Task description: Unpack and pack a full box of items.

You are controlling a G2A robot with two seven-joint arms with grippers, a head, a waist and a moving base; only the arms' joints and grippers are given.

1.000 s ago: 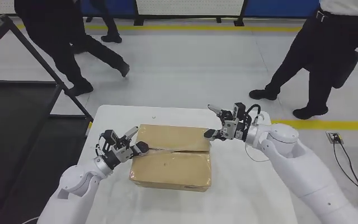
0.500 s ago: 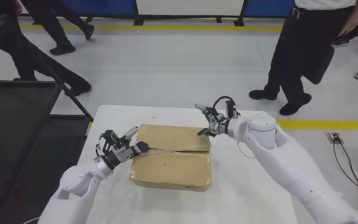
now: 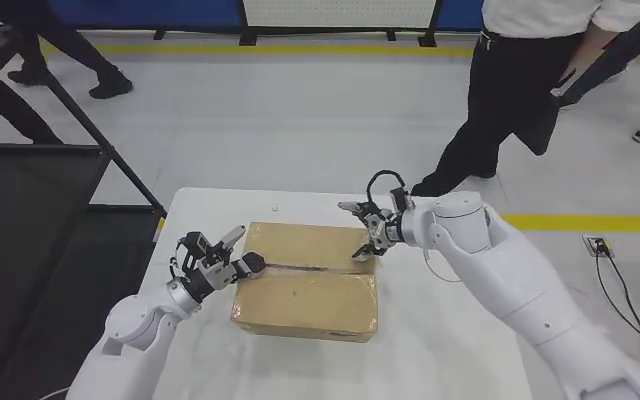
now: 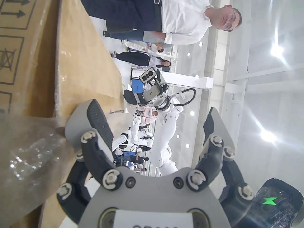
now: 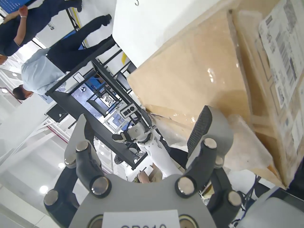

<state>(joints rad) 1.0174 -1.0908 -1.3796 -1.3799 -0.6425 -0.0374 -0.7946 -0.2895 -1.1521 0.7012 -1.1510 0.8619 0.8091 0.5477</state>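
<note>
- White table (image 3: 450,340) on a grey floor (image 3: 300,110); yellow line (image 3: 300,48) on the floor beyond, black frame (image 3: 95,185) on the robot's left.
- Left gripper (image 3: 245,248) (image 4: 153,115): jaws spread, nothing held. It sits at the left end of the box (image 3: 305,285), level with the top. 1 finger lies at the seam (image 3: 300,268) beside crinkled clear tape (image 4: 30,148); contact cannot be confirmed.
- Right gripper (image 3: 355,230) (image 5: 142,117): jaws spread wide, nothing held. It sits at the box's right end over the far flap's corner. 1 finger is just above a loose tail of tape; the other is clear of the box, out over the table.
- Box: brown cardboard, mid-table between the 2 grippers, flat on its base.
- Long axis runs left to right across the table, 1 short end facing each gripper.
- 2 top flaps lie shut and meet at the seam, which follows the long axis.
- White label (image 5: 280,55) on the right end face.
</note>
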